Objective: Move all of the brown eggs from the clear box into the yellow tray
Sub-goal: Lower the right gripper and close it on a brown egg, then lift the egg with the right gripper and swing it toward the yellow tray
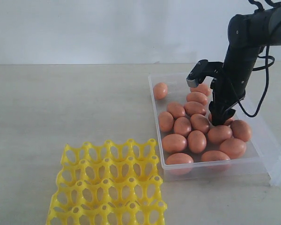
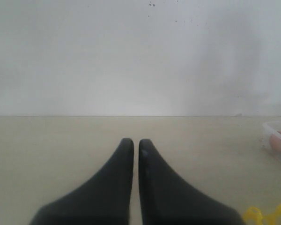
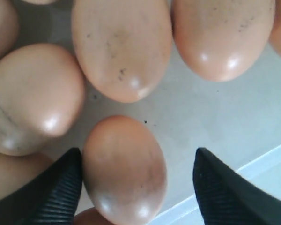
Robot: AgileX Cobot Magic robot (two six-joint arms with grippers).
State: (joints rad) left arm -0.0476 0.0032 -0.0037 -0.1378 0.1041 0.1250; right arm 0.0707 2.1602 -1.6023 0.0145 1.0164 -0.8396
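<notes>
You have one clear box, one yellow tray and roughly fifteen brown eggs, all in the box. Your right gripper is spread wide among them, with one egg between its fingers, against one finger only. Your left gripper is closed with its fingers together. The arm hides part of the pile, and the frame cuts off the tray.

Pale beige tabletop, smooth and matte, plain white wall behind its far edge
</notes>
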